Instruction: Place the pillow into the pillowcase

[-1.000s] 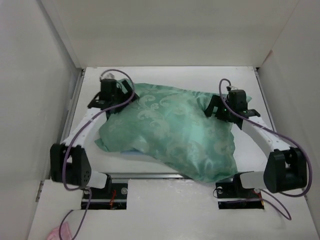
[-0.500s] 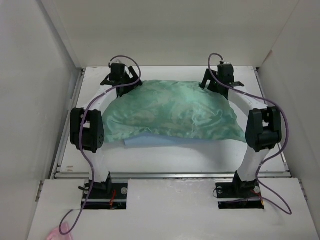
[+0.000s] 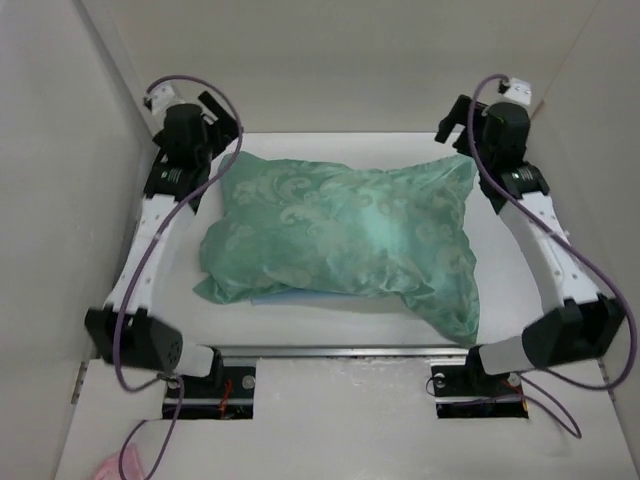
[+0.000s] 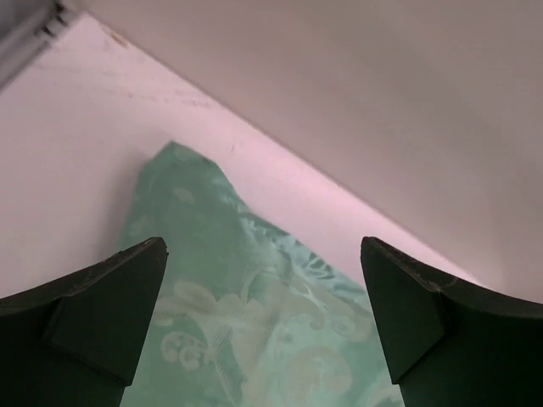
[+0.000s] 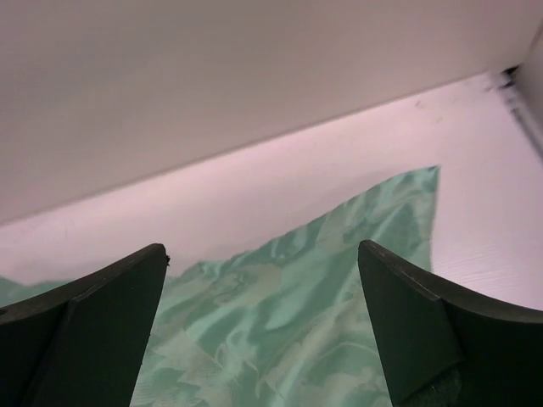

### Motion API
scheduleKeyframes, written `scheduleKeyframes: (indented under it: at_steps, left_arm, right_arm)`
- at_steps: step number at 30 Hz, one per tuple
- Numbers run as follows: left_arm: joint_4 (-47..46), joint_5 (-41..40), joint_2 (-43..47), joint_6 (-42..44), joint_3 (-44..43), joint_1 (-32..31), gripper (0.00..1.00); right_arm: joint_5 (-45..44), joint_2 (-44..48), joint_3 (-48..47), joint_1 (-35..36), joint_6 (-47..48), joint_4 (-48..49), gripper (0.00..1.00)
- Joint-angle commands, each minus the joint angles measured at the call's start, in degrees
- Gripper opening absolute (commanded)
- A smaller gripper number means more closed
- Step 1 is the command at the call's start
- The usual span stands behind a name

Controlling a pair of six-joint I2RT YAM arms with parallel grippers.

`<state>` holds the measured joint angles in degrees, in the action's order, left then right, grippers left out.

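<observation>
The pillowcase (image 3: 345,240) lies plump on the table, sea-green swirl face up, with a sliver of light blue at its near edge. The pillow is hidden; the bulge suggests it is inside. My left gripper (image 3: 215,125) is open and empty, raised above the case's far left corner (image 4: 182,170). My right gripper (image 3: 455,120) is open and empty, raised above the far right corner (image 5: 424,182). In both wrist views the fingers stand wide apart with green fabric (image 4: 263,339) below them (image 5: 280,339).
White walls close in the table on the left (image 3: 60,200), right (image 3: 600,180) and back (image 3: 340,70). A metal rail (image 3: 340,350) runs along the table's near edge. A pink cloth (image 3: 110,468) lies at the bottom left.
Both grippers have let go of the case's far corners, lifted and drawn outward toward the back corners. The pillowcase has dropped and settled flatter on the table.
</observation>
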<state>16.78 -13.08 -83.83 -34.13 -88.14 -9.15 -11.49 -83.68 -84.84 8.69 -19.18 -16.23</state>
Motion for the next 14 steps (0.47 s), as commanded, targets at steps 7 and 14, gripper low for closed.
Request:
scheduleKeyframes:
  at_steps: [7, 14]
  left_arm:
    - [-1.7, -13.4, 21.7, -2.6, 17.0, 1.0, 0.99]
    - [3.4, -14.1, 23.0, -3.7, 17.7, 1.0, 0.99]
  right_arm:
    - [-17.4, 22.0, 15.1, -1.5, -1.0, 2.0, 1.00]
    - [-16.6, 30.8, 21.1, -1.5, -0.4, 3.1, 1.00]
